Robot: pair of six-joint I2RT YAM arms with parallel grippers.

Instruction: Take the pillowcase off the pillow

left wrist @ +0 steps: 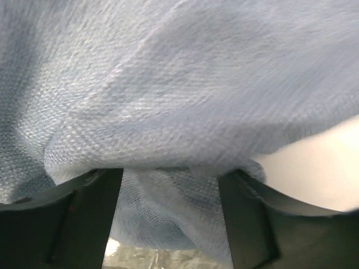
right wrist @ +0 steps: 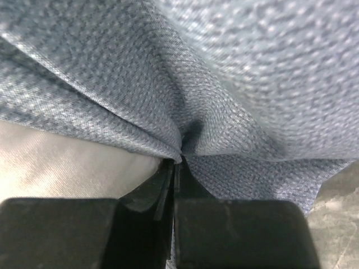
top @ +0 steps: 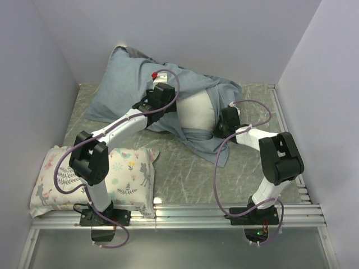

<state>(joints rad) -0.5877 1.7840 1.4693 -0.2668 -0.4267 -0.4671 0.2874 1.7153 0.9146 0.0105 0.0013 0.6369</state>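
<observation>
The grey-blue pillowcase (top: 129,89) lies bunched at the back of the table, pulled partly back so the white pillow (top: 196,111) shows at its near right end. My left gripper (top: 161,100) rests on the case just left of the bare pillow. In the left wrist view it (left wrist: 171,188) is open, with blue fabric (left wrist: 185,101) draped over and hanging between the fingers and the pillow (left wrist: 314,168) at right. My right gripper (top: 226,120) is at the pillow's right side. In the right wrist view it (right wrist: 177,162) is shut on a fold of the pillowcase (right wrist: 235,89), with the pillow (right wrist: 67,162) at left.
A smaller floral-and-animal print pillow (top: 120,174) lies at the near left beside the left arm's base. A metal rail (top: 196,216) runs along the near edge. White walls close in the left, back and right. A loose flap of the case (top: 221,151) trails toward the near middle.
</observation>
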